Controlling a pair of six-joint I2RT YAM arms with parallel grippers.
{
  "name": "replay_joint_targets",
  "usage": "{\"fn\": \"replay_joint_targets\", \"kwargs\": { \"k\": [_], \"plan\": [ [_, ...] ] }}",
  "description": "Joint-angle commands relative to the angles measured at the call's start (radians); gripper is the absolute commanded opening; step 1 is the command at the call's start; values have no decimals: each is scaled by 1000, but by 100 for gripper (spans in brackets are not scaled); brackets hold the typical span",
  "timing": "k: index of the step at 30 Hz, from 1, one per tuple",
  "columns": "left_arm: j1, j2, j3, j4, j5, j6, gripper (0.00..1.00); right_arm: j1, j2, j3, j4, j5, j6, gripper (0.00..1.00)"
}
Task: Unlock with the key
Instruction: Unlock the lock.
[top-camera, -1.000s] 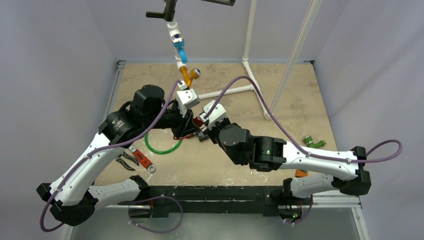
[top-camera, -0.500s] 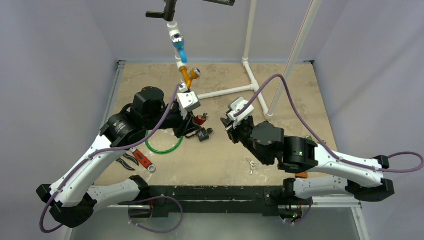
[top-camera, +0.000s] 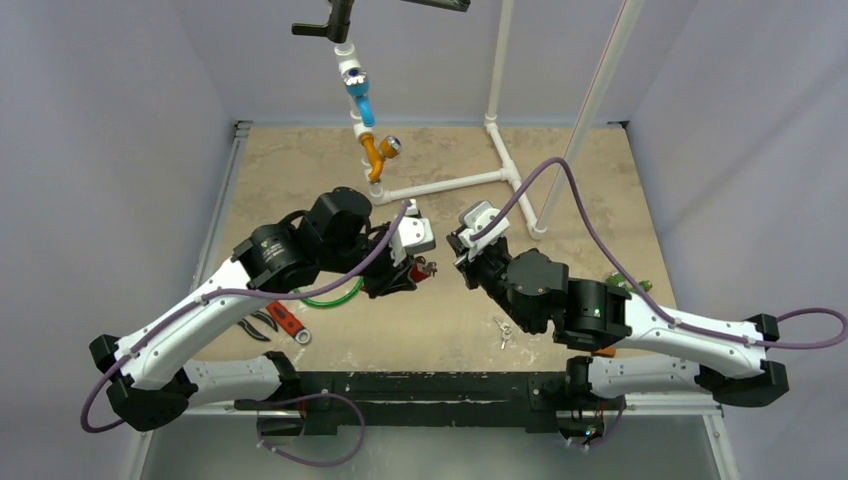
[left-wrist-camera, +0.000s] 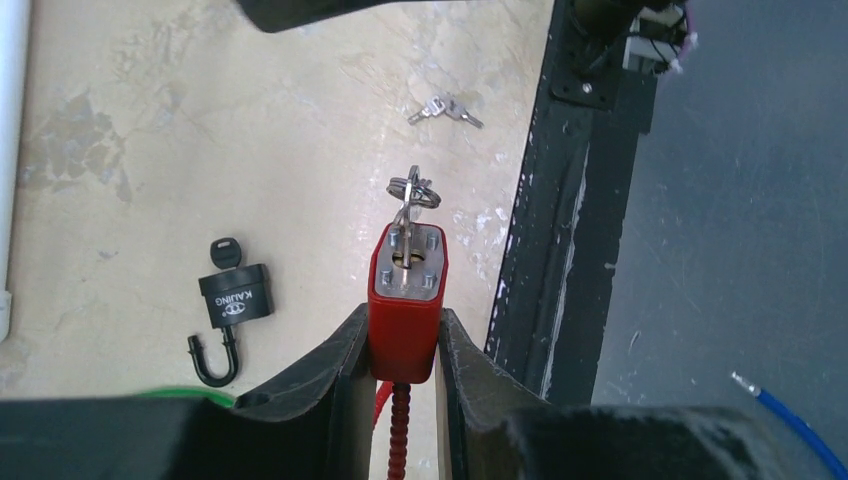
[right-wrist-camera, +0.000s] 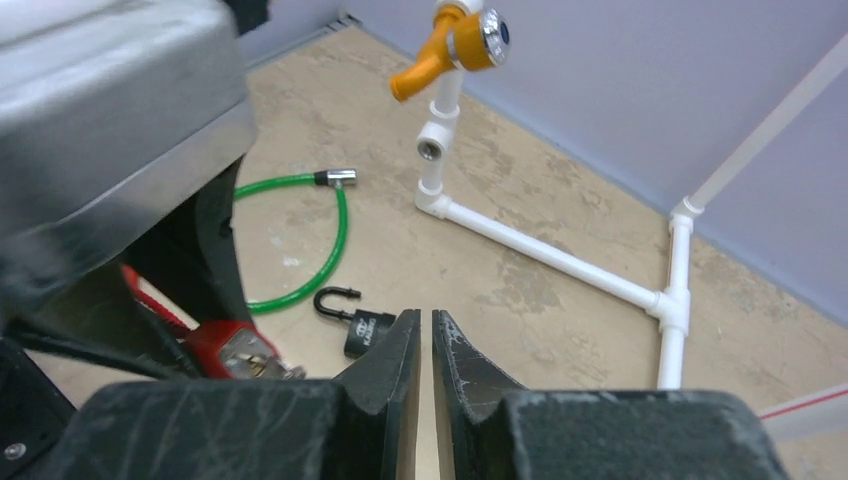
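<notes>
Left pincer (left-wrist-camera: 403, 318) grips red padlock (left-wrist-camera: 407, 290) | key (left-wrist-camera: 412, 192) in its outer end | right pincer (right-wrist-camera: 426, 320) closed

We see a robotics lab: a worn tabletop (top-camera: 590, 190) boxed in by plain grey panels (top-camera: 110, 130), with a white pipe rig (top-camera: 455, 183).

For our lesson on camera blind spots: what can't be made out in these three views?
- Left wrist view: the cable shackle of the red padlock, partly hidden between the fingers of the left gripper, so locked or open is unclear.
- Top view: an orange object, mostly under the right arm.
- Right wrist view: the red padlock's face, blurred and partly behind the right gripper.
</notes>
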Motion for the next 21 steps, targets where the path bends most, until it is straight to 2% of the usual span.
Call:
{"fn": "replay_joint_targets", "kwargs": {
  "k": [1,5,8,11,14,17,21],
  "plan": [
    [-69,33,90,-83,-72,89,0,-38,-66,-55,21,90,98,10],
    [-91,148,192,-286,-88,147,0,-103,-190,-142,-71,33,242,36],
    [-98,193,259,-401,-78,230,0,-122,-267,-180,-109,-25,307,46],
    [-107,235,345,-508,-96,294,0,-125,-311,-188,-126,-33,340,49],
    [-111,284,432,-582,-78,263,0,-124,-308,-180,-125,-29,354,49],
    [-111,278,444,-588,-4,222,0,-124,-268,-182,-99,-49,361,49],
    [-112,262,446,-605,-4,208,0,-123,-166,-176,-79,-41,372,47]
  ]
}}
